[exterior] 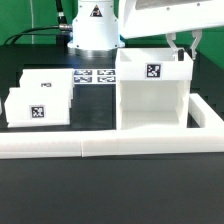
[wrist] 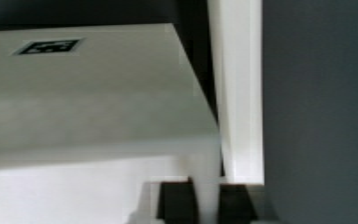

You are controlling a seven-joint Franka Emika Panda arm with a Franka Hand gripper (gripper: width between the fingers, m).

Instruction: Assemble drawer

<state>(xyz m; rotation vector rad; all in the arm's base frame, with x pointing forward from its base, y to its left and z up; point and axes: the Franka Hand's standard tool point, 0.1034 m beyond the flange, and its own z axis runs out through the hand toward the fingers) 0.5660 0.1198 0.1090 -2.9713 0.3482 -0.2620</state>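
Pincer (exterior: pixel 183 48) at side wall of the housing (exterior: pixel 150 95), by the counter's (exterior: pixel 110 190) edge on the exterior view's right. Fingers (wrist: pixel 176 205) nearly closed; can't tell if clamping.

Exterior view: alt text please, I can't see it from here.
The white housing stands open-fronted at the exterior view's right, with the end effector at its upper right edge. Two small trays sit at the left, and a low white rail runs along the front.
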